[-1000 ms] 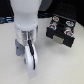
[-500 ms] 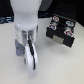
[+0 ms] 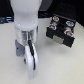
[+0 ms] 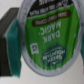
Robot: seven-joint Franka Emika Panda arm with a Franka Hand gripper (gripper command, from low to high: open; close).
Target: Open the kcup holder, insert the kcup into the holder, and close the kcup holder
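The kcup point(image 4: 46, 31) fills the wrist view, its bright green printed top facing the camera. My gripper point(image 4: 47, 42) stands around it, with a teal pad point(image 4: 12, 31) against one side of its rim and another at the opposite edge, so it looks shut on the kcup. In the exterior view the gripper point(image 3: 31, 61) points down close to the white table, and the kcup is hidden behind it. The black kcup holder point(image 3: 59, 39) stands at the exterior view's right, apart from the gripper, with red-and-white pods point(image 3: 61, 26) showing in its top.
The white table point(image 3: 60, 67) runs under the arm and the holder. The arm's white body point(image 3: 25, 12) covers the upper left of the exterior view. Dark background lies behind the table.
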